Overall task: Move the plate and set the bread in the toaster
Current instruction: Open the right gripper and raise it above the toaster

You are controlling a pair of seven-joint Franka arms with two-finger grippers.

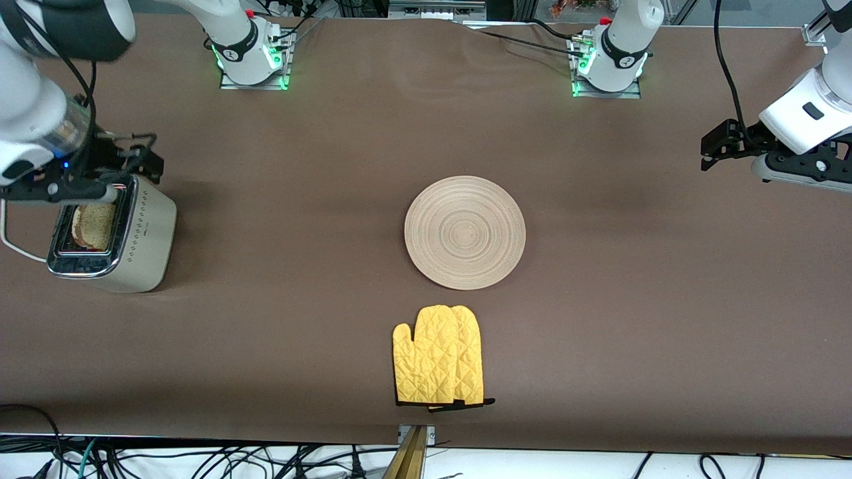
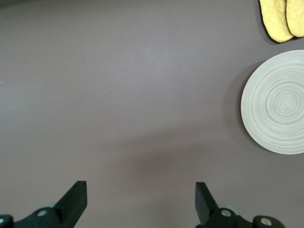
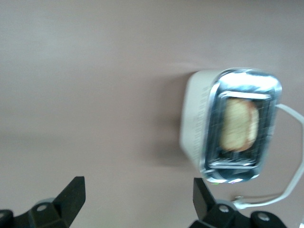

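The bread (image 1: 93, 226) stands in a slot of the cream toaster (image 1: 150, 239) at the right arm's end of the table. My right gripper (image 1: 143, 159) is open and empty, up in the air by the toaster's edge that is farther from the front camera. In the right wrist view the toaster (image 3: 194, 123) with the bread (image 3: 240, 124) lies off to one side, and the right gripper (image 3: 137, 190) is over bare table. The round wooden plate (image 1: 464, 231) lies mid-table. My left gripper (image 1: 715, 148) waits open at the left arm's end, far from the plate (image 2: 280, 102); the left gripper (image 2: 141, 190) holds nothing.
A yellow oven mitt (image 1: 439, 356) lies nearer to the front camera than the plate and shows in the left wrist view as the mitt (image 2: 282, 19). The toaster's white cord (image 1: 13, 246) loops off toward the table's end. Brown cloth covers the table (image 1: 299, 199).
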